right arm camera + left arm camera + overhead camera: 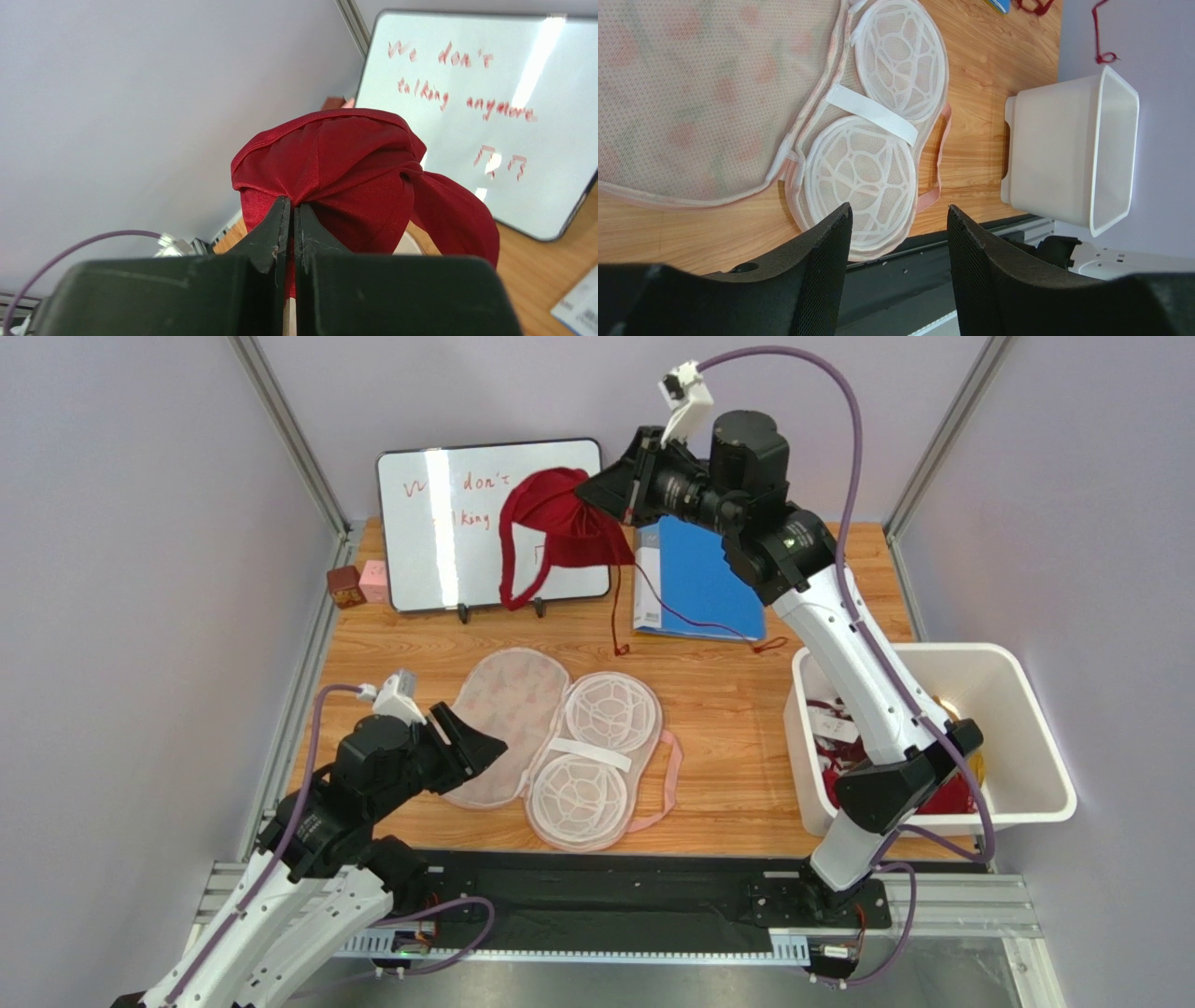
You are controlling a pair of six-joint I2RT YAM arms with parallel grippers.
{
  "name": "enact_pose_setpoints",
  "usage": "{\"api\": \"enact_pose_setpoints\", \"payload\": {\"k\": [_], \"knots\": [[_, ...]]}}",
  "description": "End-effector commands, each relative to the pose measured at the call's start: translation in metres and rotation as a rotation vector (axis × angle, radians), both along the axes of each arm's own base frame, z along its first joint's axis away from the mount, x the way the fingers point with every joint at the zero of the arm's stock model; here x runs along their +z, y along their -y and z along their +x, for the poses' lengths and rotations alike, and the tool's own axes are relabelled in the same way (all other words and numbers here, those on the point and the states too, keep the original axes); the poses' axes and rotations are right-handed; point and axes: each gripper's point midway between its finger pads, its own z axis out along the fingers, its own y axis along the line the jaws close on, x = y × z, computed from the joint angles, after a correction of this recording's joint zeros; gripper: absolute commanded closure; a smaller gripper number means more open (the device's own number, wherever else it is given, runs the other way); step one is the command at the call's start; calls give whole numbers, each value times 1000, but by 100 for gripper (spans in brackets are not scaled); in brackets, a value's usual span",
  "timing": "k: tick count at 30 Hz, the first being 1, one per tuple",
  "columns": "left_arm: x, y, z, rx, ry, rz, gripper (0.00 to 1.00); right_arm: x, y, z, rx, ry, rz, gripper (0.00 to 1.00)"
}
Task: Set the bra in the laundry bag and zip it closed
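My left claw (477, 739) sits closest to me, jaws apart with nothing between them, hovering just at the near-left edge of the laundry bag (568, 742). The bag lies unzipped and spread flat on the counter (730, 707), printed flap to the left and two white domed cup frames facing up. Over to the right is the white bin (1045, 756) with red clothes inside. Far back, my right claw (606, 487) is pinched tight on the bra (561, 525), holding it high in front of the whiteboard (428, 511) with its straps dangling. I'd call this the carry step: the bra is up, not yet in the bag. Next I need to bring it forward and down onto those cup frames, keeping the loose straps from snagging.
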Motion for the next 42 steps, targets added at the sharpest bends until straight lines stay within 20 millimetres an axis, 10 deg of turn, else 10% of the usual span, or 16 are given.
{"api": "enact_pose_setpoints", "payload": {"k": [1,6,25,42], "knots": [[12,-3,0,6,28,-3,41,87,9,-27,40,188,130,100],[10,-6,-1,17,28,0,41,104,8,-31,56,212,167,100],[10,-23,-14,61,41,-5,41,14,-41,-28,151,49,149,100],[10,-16,-10,51,37,-19,41,76,-4,-86,153,172,181,100]]}}
